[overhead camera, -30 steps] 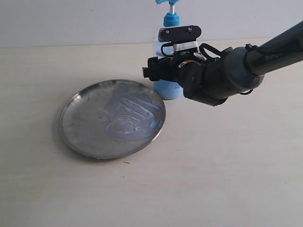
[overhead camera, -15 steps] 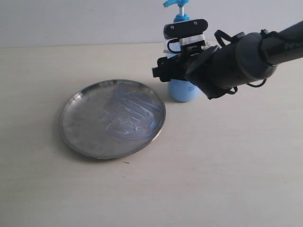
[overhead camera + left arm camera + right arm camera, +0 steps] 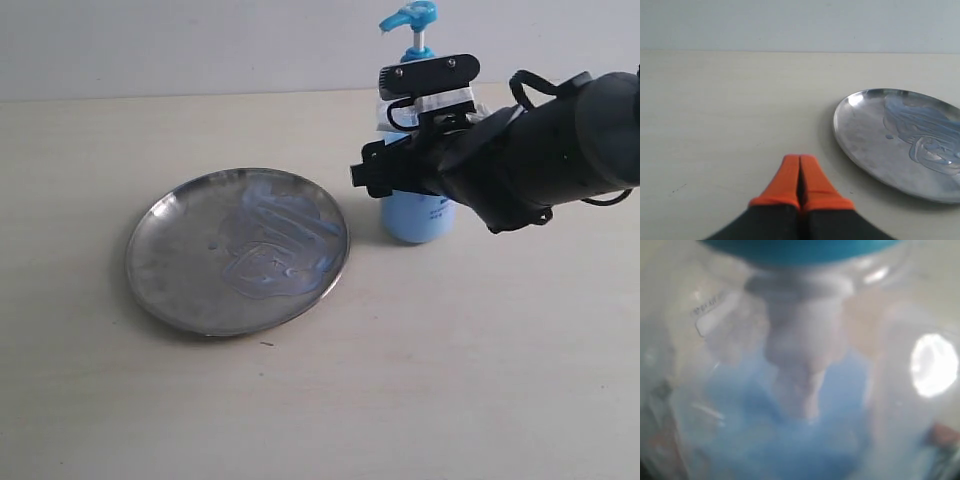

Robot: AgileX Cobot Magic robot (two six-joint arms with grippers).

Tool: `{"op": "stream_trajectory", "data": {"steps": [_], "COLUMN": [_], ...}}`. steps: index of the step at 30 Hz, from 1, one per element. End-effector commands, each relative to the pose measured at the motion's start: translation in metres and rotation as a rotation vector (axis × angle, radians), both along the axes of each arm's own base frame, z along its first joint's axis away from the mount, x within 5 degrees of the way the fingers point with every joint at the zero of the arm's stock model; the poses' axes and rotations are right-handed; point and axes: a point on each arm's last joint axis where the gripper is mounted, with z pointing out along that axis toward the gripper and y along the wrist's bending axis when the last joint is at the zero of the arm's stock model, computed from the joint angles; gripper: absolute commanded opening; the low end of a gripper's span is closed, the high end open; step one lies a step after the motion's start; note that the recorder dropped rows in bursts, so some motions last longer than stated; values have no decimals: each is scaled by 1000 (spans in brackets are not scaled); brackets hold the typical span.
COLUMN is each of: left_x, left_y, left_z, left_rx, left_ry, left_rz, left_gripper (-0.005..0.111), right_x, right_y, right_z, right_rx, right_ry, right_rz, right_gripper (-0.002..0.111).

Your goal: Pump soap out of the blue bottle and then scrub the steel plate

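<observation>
**While bottle is gripped, scrub pending**

Right hand, spread wide, clasps the bottle, upright at the plate's 3 o'clock. Left hand pinched closed, empty. Soap smeared on plate; pumping judged done. Next: release bottle upright, then scrub.

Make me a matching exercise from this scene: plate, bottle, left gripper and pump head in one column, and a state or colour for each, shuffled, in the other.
Column one
1. plate
2. bottle
3. left gripper
4. pump head

Column two
A. bright blue
B. shut, holding nothing
C. smeared with soap
D. in the right gripper

Pairs: 1-C, 2-D, 3-B, 4-A
</observation>
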Motion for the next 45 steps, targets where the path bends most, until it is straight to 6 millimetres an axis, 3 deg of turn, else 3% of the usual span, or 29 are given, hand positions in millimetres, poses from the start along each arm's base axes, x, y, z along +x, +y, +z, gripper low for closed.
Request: {"op": "stream_trajectory", "data": {"steps": [1,8,21,31,45], "left_x": [0,0,0,0,0], "left_y": [0,0,0,0,0], "left_z": [0,0,0,0,0], "left_rx": [3,3,3,3,3], "left_ry": [-17,-17,-17,-17,-17], "left_rz": [0,0,0,0,0], "left_gripper": [0,0,0,0,0], "right_x": [-11,-36,-32,-16,-22], "right_y": [-2,-13,-8,5,3], "right_z": [18,29,17,35,26], "right_rx": [49,64,33,44,38], "right_ry": [-12,-19,-7,-45,7], "right_rz": [34,36,102,168,171], "right_gripper": [0,0,0,0,0]}}
